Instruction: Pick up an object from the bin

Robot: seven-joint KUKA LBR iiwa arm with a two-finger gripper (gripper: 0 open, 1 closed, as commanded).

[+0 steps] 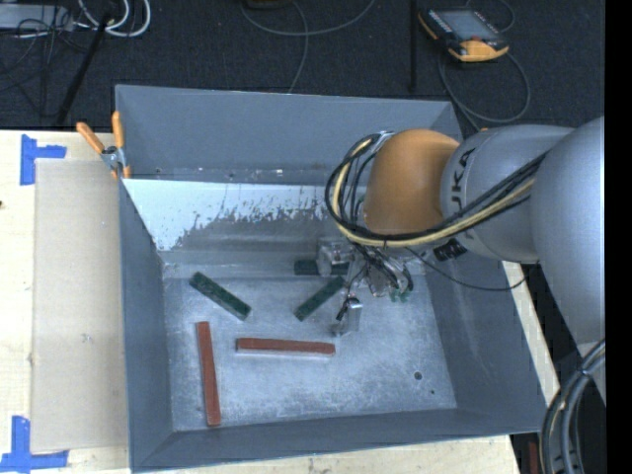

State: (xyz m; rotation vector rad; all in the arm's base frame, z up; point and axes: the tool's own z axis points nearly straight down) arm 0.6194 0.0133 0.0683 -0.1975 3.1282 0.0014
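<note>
Gripper (348, 310): at end of green bar (318, 302), bin (247, 156) centre; open or closed, cannot tell. Risk: off-centre contact may shove bar away.

Grey bin (286, 136), floor speckled whitish. Reddish-brown bar (207, 373) at lower left, second reddish-brown bar (284, 346) at lower centre. Dark green bar (219, 295) left of centre, second dark green bar (318, 301) at centre. Orange wrist cover (410, 181), black and pale-yellow cables (341, 194), silver-grey arm (553, 196).
</note>
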